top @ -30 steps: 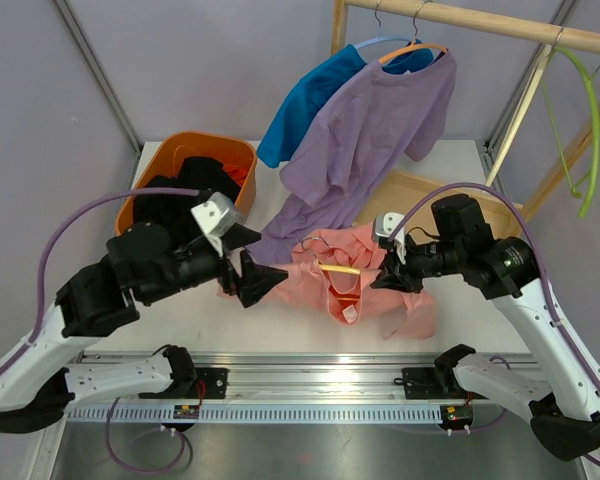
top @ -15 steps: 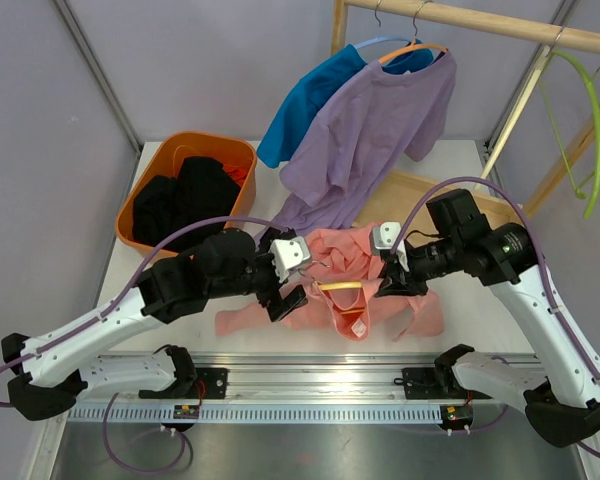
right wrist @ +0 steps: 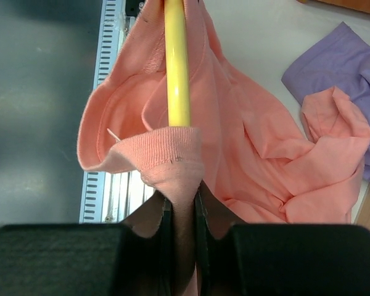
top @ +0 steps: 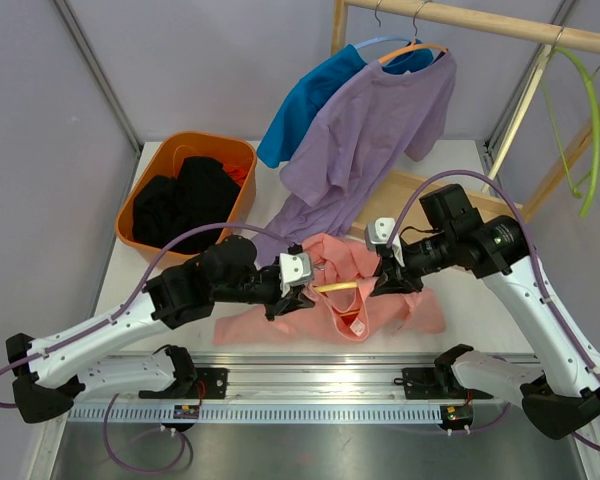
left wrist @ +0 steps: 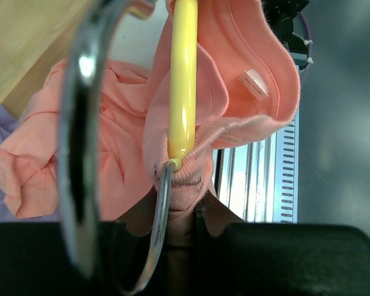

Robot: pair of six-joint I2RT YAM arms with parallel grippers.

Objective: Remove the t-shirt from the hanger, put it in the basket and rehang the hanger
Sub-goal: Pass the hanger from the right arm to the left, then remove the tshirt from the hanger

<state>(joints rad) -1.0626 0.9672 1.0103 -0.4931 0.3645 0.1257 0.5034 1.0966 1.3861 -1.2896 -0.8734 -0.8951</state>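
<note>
The left pincer (left wrist: 180, 217) is closed on the ribbed collar of the salmon t-shirt (left wrist: 111, 142). The cloth is pressed between its two dark fingers, just beside the place where the metal hook (left wrist: 77, 123) goes into the yellow hanger (left wrist: 184, 80). The right pincer (right wrist: 182, 206) is closed too. It grips the collar on the other side, and the hanger bar runs away from it through the neck opening.

In the top view the two pincers face each other over the front part of the counter (top: 450, 160), with the hanger lying across between them. The t-shirt lies crumpled on the counter under and around them, and the hanger is inside its neck. Behind it, a purple t-shirt (top: 370, 130) hangs from a wooden rail (top: 480, 22) and its hem reaches down to the counter. A blue shirt (top: 305, 105) hangs beside it. At the left stands an orange bin (top: 210, 141) with black clothes (top: 185, 190) inside.
</note>
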